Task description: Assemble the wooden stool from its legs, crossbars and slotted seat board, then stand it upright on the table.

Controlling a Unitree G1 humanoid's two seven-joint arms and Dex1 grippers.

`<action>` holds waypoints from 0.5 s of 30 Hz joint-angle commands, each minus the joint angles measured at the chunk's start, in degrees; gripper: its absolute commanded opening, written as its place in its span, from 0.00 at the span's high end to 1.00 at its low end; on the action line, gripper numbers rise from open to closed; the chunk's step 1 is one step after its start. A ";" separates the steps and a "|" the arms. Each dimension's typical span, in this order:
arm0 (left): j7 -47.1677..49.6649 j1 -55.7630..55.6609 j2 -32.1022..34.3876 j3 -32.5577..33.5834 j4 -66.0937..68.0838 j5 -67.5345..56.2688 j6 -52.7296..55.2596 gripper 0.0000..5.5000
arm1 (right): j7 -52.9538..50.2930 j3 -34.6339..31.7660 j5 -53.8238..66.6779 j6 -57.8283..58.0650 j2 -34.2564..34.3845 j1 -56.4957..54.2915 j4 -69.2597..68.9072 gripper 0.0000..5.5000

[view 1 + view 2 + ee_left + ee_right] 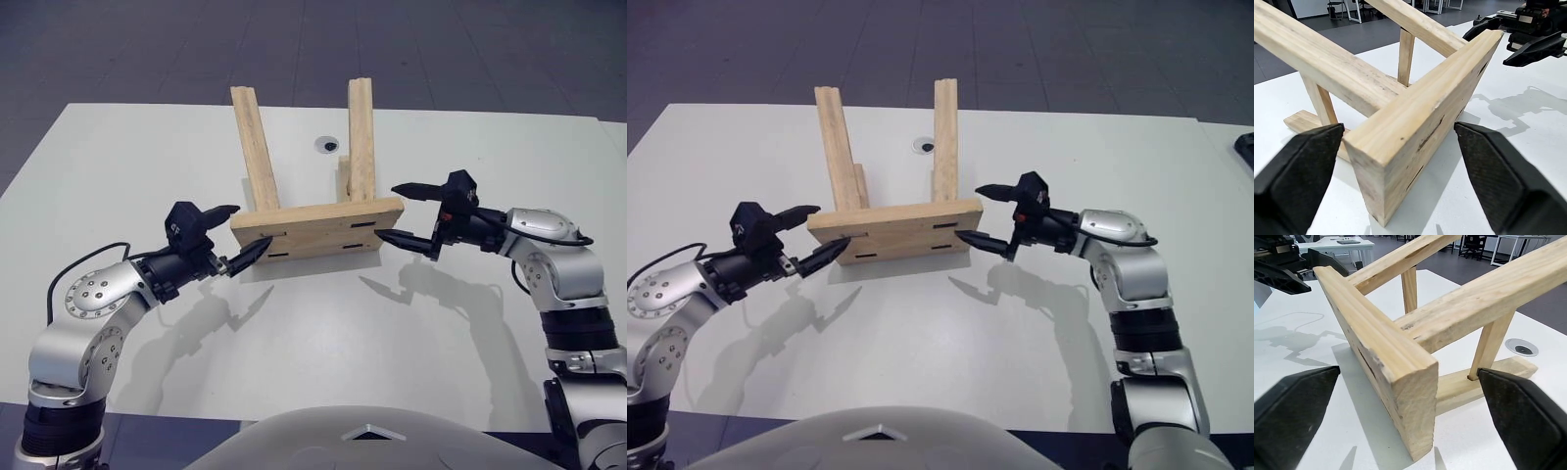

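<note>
The wooden stool lies on its side in mid-table. Its slotted seat board (318,227) stands on one long edge facing me. Two upper legs (255,147) (361,137) point away, and short crossbars (1405,54) join them to the lower legs on the table. My left gripper (252,224) is open, one finger (1298,171) on each side of the board's left end. My right gripper (386,211) is open the same way around the right end, its fingers (1523,416) standing off the wood. I see a gap between fingers and board at both ends.
The white table (313,333) has bare surface in front of the stool and to both sides. A round cable hole (328,145) sits behind the seat board between the legs. Dark floor lies beyond the far edge.
</note>
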 commanded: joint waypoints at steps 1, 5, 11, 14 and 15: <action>0.04 -1.12 -0.35 -1.16 1.91 1.57 -0.84 0.37 | -0.13 1.52 -0.97 -0.35 1.39 -0.53 1.59 0.21; -0.32 -1.52 -0.44 -1.56 2.93 1.96 -1.49 0.50 | 0.16 1.57 -0.54 0.69 1.24 -0.27 0.93 0.33; -1.80 -2.58 -0.90 -2.96 5.94 3.53 -4.33 0.55 | -0.40 1.78 0.28 3.38 1.29 -0.91 -0.13 0.49; -3.45 -3.26 -0.30 -2.24 7.31 2.73 -5.03 0.55 | -0.89 0.66 3.45 8.60 1.08 -1.03 -3.42 0.56; -4.25 -3.59 0.21 -2.00 7.73 2.51 -5.15 0.55 | -0.97 0.23 4.53 10.50 0.84 -1.08 -4.78 0.56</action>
